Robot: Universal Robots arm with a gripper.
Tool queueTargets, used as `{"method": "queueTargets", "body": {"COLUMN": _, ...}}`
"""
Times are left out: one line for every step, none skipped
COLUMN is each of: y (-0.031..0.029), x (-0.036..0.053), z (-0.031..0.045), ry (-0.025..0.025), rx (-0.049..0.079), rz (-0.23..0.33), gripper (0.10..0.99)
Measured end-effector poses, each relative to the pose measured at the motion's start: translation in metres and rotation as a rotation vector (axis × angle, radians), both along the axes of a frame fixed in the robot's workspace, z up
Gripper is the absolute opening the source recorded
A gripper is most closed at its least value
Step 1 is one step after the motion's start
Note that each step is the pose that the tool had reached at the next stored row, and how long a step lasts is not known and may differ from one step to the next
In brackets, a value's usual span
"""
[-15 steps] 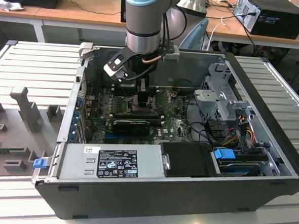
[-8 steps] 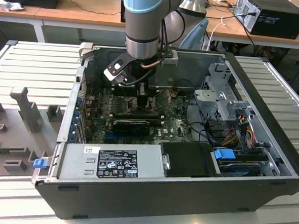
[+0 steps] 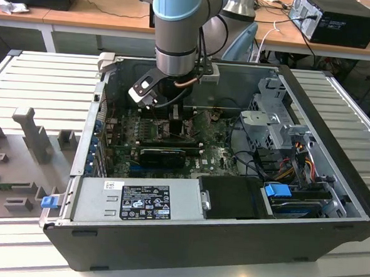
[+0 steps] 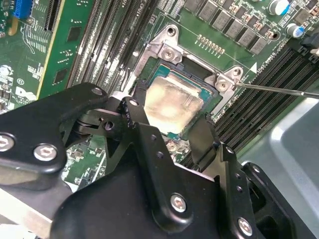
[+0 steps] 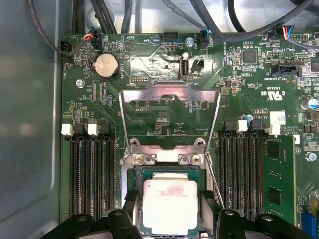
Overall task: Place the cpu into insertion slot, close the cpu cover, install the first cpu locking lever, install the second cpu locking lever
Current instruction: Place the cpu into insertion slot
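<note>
The cpu (image 5: pixel 171 206), a pale beige-silver square chip (image 4: pixel 172 104), lies flat in the insertion slot (image 5: pixel 164 158), whose silvery rim (image 4: pixel 225 82) frames it in both wrist views. My gripper (image 5: pixel 171 201) straddles the chip, one black finger (image 4: pixel 133 110) by each opposite edge, not yet shut on it. The cpu cover (image 5: pixel 169 93), a silvery frame with a cut-out centre, stands swung back from the slot on its hinge. A thin wire locking lever (image 4: pixel 279 90) sticks out beside the slot. In the exterior view the gripper (image 3: pixel 174 113) reaches down into the open case.
Long black memory slots (image 5: pixel 92 174) flank the socket on both sides. A black graphics card (image 3: pixel 162 155) lies in front of the socket, with the power supply (image 3: pixel 137 201) nearer the case front. Cables and a drive cage (image 3: pixel 271 118) fill the exterior view's right.
</note>
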State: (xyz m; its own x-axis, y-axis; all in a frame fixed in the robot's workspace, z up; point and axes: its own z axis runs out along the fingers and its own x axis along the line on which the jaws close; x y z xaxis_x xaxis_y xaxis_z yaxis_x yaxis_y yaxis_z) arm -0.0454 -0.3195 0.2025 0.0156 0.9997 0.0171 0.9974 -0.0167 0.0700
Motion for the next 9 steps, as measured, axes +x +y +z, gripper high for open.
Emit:
{"method": "queueTargets", "body": {"y": 0.0011, "x": 0.0, "z": -0.0001, "ry": 0.0001, "rx": 0.0, "rz": 0.0, "gripper": 0.604}}
{"method": "queueTargets", "body": {"y": 0.0026, "x": 0.0003, "z": -0.0002, "ry": 0.0001, "rx": 0.0, "rz": 0.0, "gripper": 0.604}}
{"method": "queueTargets", "body": {"y": 0.004, "x": 0.0009, "z": -0.0004, "ry": 0.0003, "rx": 0.0, "rz": 0.0, "gripper": 0.604}}
{"method": "queueTargets", "body": {"y": 0.0046, "x": 0.0011, "z": -0.0006, "ry": 0.0003, "rx": 0.0, "rz": 0.0, "gripper": 0.604}}
{"method": "queueTargets", "body": {"y": 0.0048, "x": 0.0012, "z": -0.0008, "ry": 0.0002, "rx": 0.0, "rz": 0.0, "gripper": 0.604}}
{"method": "queueTargets", "body": {"y": 0.0047, "x": 0.0011, "z": -0.0008, "ry": 0.0004, "rx": 0.0, "rz": 0.0, "gripper": 0.604}}
{"method": "queueTargets", "body": {"y": 0.0046, "x": 0.0011, "z": -0.0009, "ry": 0.0002, "rx": -0.001, "rz": 0.0, "gripper": 0.604}}
{"method": "queueTargets", "body": {"y": 0.0037, "x": 0.0011, "z": -0.0009, "ry": 0.0003, "rx": -0.002, "rz": 0.0, "gripper": 0.604}}
{"method": "queueTargets", "body": {"y": 0.0012, "x": 0.0011, "z": -0.0009, "ry": 0.0003, "rx": -0.003, "rz": 0.0, "gripper": 0.604}}
